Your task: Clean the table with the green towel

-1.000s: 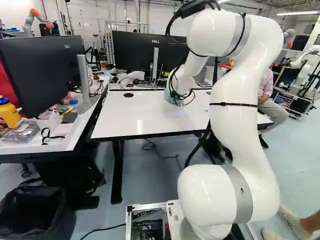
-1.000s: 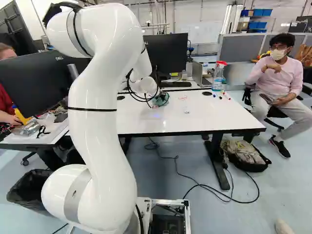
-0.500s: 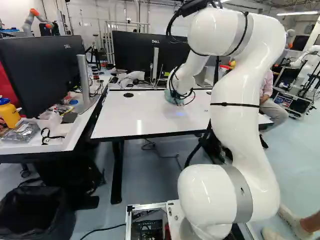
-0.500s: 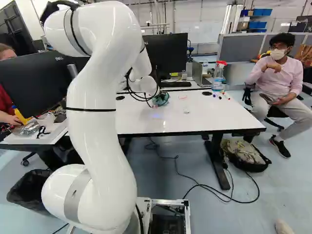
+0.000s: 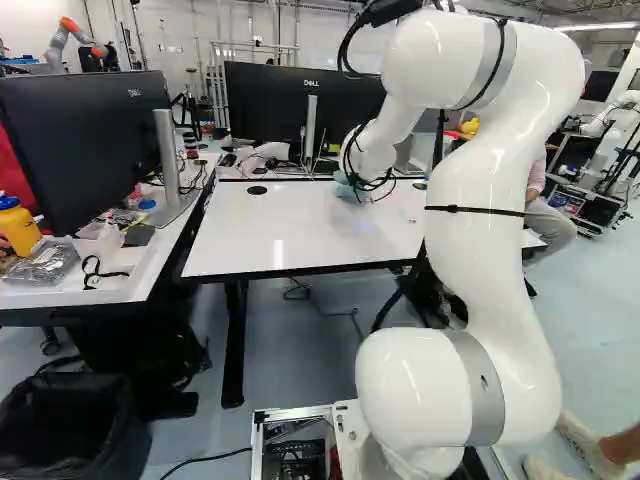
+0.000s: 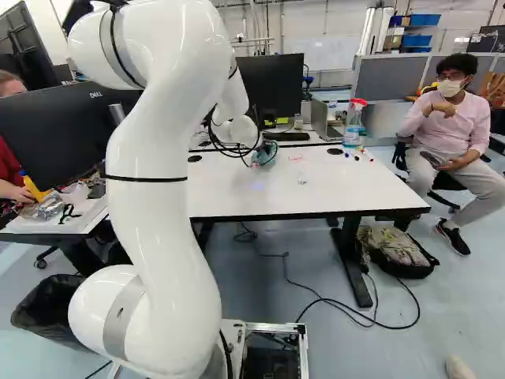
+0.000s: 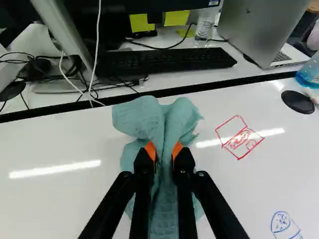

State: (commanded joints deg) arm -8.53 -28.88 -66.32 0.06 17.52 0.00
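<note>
While fingers (image 7: 183, 164) clamp the green towel (image 7: 144, 119), long axis pointing toward the keyboard (image 7: 164, 61)

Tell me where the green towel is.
In the wrist view, the green towel is clamped in the gripper, beside the red drawing on the table.

A hand could pass along the near edge of the desk (image 6: 323, 193), and from its near left corner back to a black disc (image 5: 257, 190) lying flat near the far left corner. Toward the far right corner the way narrows: a spray bottle (image 6: 353, 125) stands upright by the far edge, with small markers (image 6: 357, 157) nearby. Just beyond the far edge, a keyboard (image 7: 164, 63), a monitor (image 6: 271, 83) and an open laptop (image 6: 322, 120) block the way. Overhead, the arm (image 5: 480, 210) reaches toward the far edge, looped cables (image 5: 366, 178) hanging at its wrist.
</note>
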